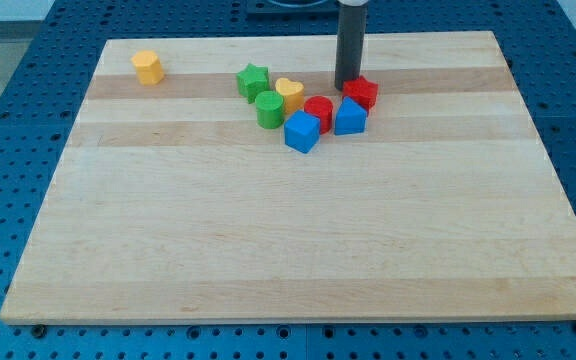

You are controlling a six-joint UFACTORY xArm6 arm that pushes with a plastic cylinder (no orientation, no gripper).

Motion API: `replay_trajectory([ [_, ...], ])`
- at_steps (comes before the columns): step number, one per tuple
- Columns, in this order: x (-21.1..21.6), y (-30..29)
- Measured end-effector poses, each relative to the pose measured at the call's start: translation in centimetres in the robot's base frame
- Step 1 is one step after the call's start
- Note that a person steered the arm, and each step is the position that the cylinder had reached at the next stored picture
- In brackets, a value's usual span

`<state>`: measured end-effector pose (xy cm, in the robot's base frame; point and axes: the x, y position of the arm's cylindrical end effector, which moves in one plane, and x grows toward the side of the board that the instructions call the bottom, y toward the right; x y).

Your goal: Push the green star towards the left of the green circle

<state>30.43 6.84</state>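
Note:
The green star (pixel 253 80) lies near the view's top middle of the wooden board (pixel 298 240). The green circle (pixel 269 109) sits just below and right of it, nearly touching. My tip (pixel 348 86) stands at the view's top, to the right of both green blocks, right beside the left edge of a red block (pixel 361 92). The tip is well apart from the green star, with a yellow heart (pixel 289 93) between them.
A red cylinder (pixel 318 112), a blue cube (pixel 302 132) and another blue block (pixel 350 117) cluster right of the green circle. A yellow hexagonal block (pixel 148 67) sits alone at the view's top left.

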Motion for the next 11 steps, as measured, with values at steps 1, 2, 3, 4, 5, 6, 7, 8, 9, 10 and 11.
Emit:
replay_trajectory([
  [1, 6.7, 2.8],
  [2, 7.8, 2.8],
  [3, 8.1, 2.8],
  [4, 6.2, 2.1],
  [5, -0.9, -1.6],
  [6, -1.7, -5.8],
  [7, -1.7, -9.5],
  [8, -1.4, -11.7],
  [9, -1.0, -14.6],
  [10, -1.1, -15.5],
  [11, -4.4, -15.7],
])
